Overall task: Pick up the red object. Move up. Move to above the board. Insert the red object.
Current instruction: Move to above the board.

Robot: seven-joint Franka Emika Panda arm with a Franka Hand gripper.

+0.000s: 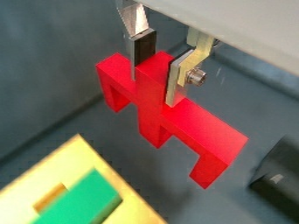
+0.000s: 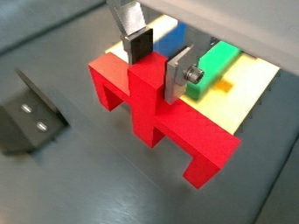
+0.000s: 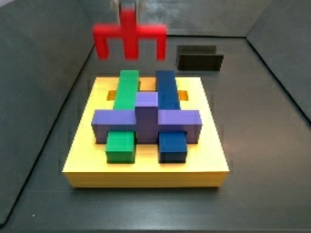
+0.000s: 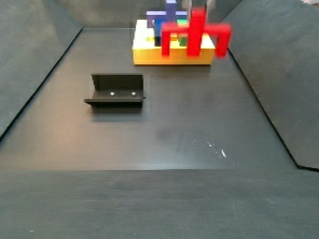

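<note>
My gripper is shut on the central stub of the red object, a bar with three legs. The silver fingers with dark pads clamp the stub from both sides, as the other wrist view shows too: gripper, red object. In both side views the red object hangs in the air, clear of the floor, just off one end of the board. The yellow board bears green, blue and purple blocks. Part of it shows in both wrist views.
The dark fixture stands on the grey floor away from the board; it also shows in both wrist views. Grey walls enclose the floor on the sides.
</note>
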